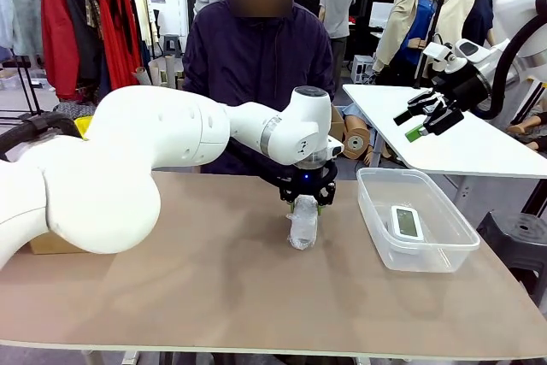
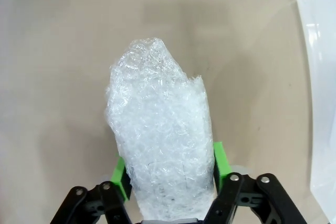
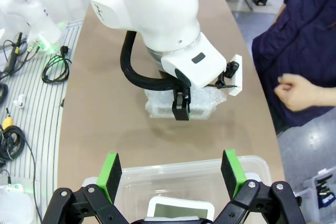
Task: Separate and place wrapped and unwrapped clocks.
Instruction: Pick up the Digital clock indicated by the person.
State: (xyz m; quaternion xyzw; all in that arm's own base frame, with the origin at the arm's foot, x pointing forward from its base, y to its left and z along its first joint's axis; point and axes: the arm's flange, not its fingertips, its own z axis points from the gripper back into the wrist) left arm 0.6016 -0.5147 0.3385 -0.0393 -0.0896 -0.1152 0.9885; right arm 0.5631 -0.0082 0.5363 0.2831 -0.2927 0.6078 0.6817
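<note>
the left arm is filling the left side of the front view, its left hand [image 1: 310, 201] coming straight down over the wrapped clock [image 1: 302, 226] lying mid-table [image 1: 214, 297]. in the left wrist view the green pads [image 2: 221, 159] are sitting against both flanks of the bundle, probably so it can be lifted away from the bare one. whether they are squeezing firmly yet is hard to tell. the unwrapped clock [image 1: 405, 222] is lying inside the clear tub [image 1: 444, 250], seemingly already sorted. the right hand [image 1: 425, 121] is hanging wide and empty above it. the wrap is hiding what's inside.
</note>
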